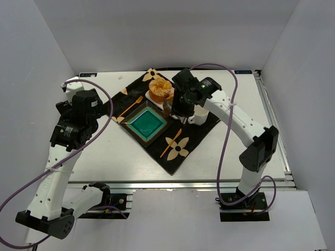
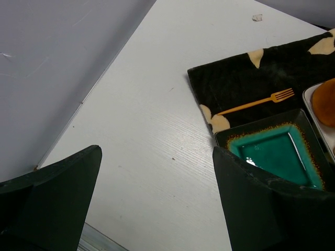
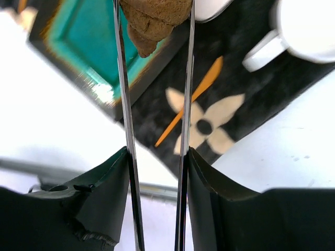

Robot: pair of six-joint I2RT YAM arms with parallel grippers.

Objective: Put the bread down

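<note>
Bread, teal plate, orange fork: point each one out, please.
bread [image 3: 154, 18], right wrist view, on its ridged brown body.
teal plate [image 2: 264, 154], left wrist view, on the bare glazed centre.
orange fork [image 2: 251, 105], left wrist view, on the middle of its handle.

The bread [image 3: 155, 21] is brown, ridged and croissant-shaped. It is pinched between the right gripper's [image 3: 154, 7] thin fingers near their tips, with its tapered end pointing back toward the wrist.
</note>
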